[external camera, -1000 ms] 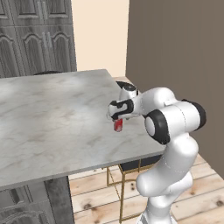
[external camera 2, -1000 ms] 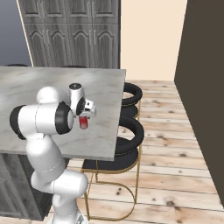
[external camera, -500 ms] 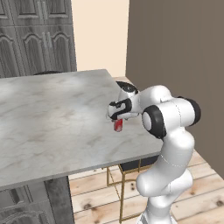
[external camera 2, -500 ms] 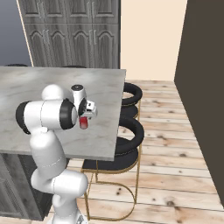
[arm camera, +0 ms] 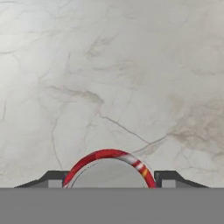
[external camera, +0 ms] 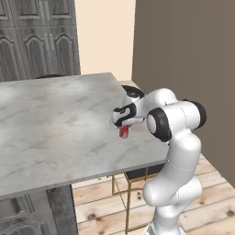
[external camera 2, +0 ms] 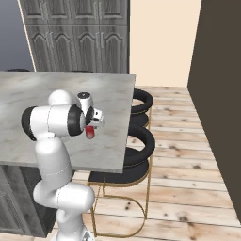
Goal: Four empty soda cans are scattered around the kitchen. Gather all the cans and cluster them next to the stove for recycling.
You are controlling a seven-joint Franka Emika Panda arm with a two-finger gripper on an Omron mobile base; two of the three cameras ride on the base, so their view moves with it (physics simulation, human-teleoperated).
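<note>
Left base view: the gripper (external camera: 123, 125) reaches over the marble counter (external camera: 55, 124) near its right edge, with a red soda can (external camera: 124, 132) under it — the can's top is hidden by the hand. A black stool (external camera: 133, 92) is partly covered by the arm.

Right base view: the soda can (external camera 2: 89, 132) stands under the gripper (external camera 2: 92, 126), on the counter (external camera 2: 108, 141).

Hand view: the fingertips (arm camera: 52, 178) sit flush against both sides of the soda can (arm camera: 109, 168) — closed on it; its lower half is cut off.
</note>
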